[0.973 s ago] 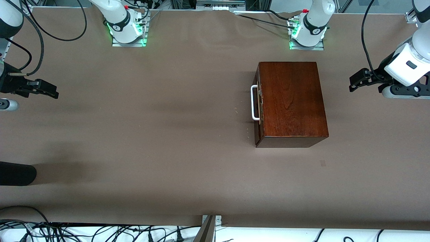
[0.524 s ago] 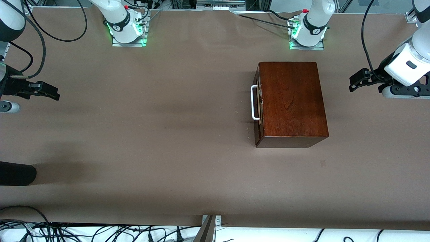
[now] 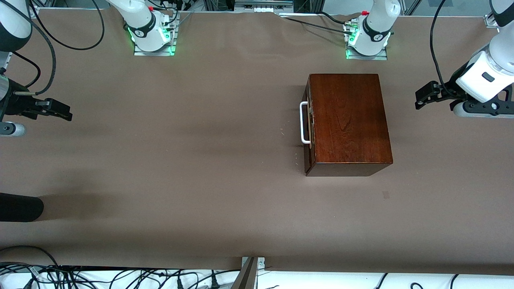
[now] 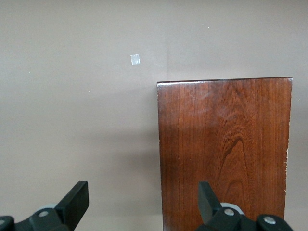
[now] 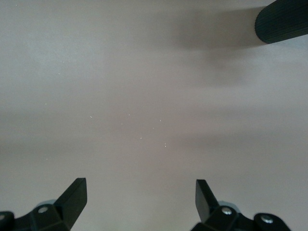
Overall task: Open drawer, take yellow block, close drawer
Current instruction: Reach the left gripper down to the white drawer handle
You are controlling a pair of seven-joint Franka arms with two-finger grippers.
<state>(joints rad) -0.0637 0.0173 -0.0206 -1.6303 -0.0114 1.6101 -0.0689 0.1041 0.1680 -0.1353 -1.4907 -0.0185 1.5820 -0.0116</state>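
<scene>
The glossy dark mahogany box (image 3: 348, 120) stands on the table toward the left arm's end. Its drawer is shut, with the dark front and white U-shaped handle (image 3: 304, 122) facing the right arm's end. The box top also shows in the left wrist view (image 4: 226, 149). The yellow block is hidden. My left gripper (image 3: 422, 96) is open and empty, in the air beside the box at the left arm's end of the table; it also shows in the left wrist view (image 4: 143, 199). My right gripper (image 3: 64, 113) is open and empty over bare table at the right arm's end; it also shows in the right wrist view (image 5: 141, 197).
A black cylinder (image 3: 20, 206) pokes in over the table at the right arm's end, nearer the front camera; it also shows in the right wrist view (image 5: 284, 21). A small pale patch (image 3: 386, 195) lies on the brown table cover (image 3: 180, 160) nearer the camera than the box.
My left gripper has shifted slightly toward the box. My right gripper has barely moved. The box has not moved.
</scene>
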